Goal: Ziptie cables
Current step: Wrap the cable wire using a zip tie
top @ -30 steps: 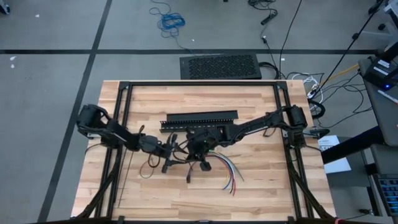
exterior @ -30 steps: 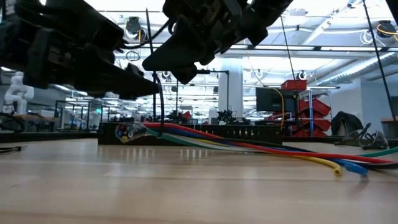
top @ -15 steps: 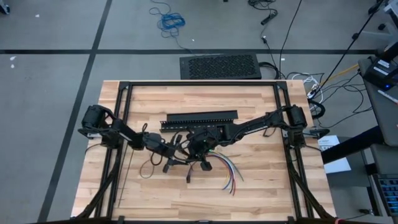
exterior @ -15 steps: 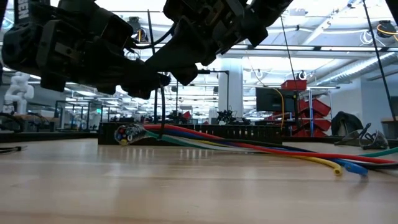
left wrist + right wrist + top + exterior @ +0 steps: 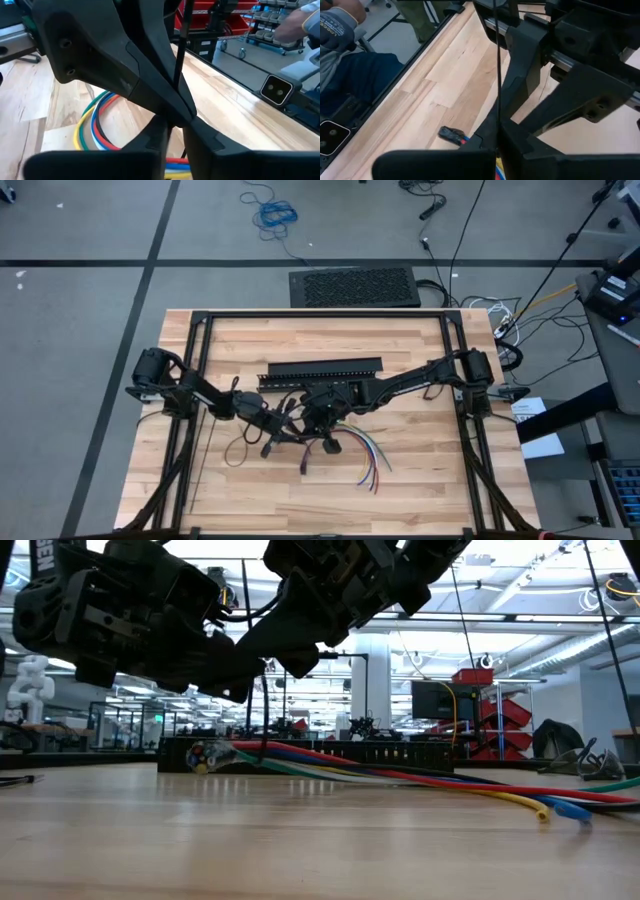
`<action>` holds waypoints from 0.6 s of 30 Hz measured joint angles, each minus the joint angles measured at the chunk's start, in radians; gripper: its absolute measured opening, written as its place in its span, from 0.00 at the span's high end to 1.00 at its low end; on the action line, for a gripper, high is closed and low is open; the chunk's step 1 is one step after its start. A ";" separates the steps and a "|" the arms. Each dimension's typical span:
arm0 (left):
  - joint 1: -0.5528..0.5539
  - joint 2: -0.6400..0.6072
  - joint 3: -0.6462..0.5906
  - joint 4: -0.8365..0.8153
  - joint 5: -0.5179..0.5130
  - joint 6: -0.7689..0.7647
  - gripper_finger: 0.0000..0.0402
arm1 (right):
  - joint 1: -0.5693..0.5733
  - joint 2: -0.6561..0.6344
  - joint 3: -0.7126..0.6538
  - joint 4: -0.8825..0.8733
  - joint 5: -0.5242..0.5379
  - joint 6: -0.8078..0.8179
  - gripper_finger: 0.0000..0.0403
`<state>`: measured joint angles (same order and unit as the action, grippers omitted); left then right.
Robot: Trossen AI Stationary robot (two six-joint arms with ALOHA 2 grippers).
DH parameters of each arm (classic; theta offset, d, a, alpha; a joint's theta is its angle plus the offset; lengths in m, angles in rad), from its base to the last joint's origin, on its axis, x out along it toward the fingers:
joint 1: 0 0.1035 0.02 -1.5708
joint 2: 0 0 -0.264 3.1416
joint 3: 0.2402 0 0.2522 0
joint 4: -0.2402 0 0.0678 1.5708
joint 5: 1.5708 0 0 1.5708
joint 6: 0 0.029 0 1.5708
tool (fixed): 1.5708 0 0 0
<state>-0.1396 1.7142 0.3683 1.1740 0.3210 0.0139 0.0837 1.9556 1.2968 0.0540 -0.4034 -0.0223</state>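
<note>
Leftward arm has slid in over the last second, its left gripper [image 5: 283, 427] now crowding right up against the right gripper [image 5: 322, 420] above mid-table. The right fingers are pinched together on one ziptie [image 5: 497, 70] and the left ones are still closing on it, a hair-thin black strap running straight up between them (easy to miss). It looks springy and slick, so a grip close to the tail seems wisest, or it will flick out. The cables [image 5: 400, 776] lie flat on the wooden table [image 5: 430, 480] just below the grippers, soft and floppy by the look of them: red, blue, green and yellow strands, bunched at one end and fanning toward the near edge. A black slotted channel [image 5: 320, 372] sits behind.
</note>
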 joint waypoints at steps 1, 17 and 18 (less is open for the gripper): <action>0.001 0.000 0.000 0.000 0.000 0.000 0.91 | 0.000 0.000 0.000 0.000 0.000 0.000 1.00; -0.017 0.130 0.020 0.010 -0.043 -0.008 1.00 | -0.022 -0.064 -0.002 0.052 0.075 -0.048 1.00; -0.023 0.144 0.024 0.009 -0.043 -0.008 1.00 | -0.024 -0.072 -0.002 0.048 0.078 -0.054 1.00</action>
<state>-0.1627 1.8578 0.3919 1.1833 0.2784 0.0063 0.0594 1.8836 1.2949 0.1018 -0.3250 -0.0759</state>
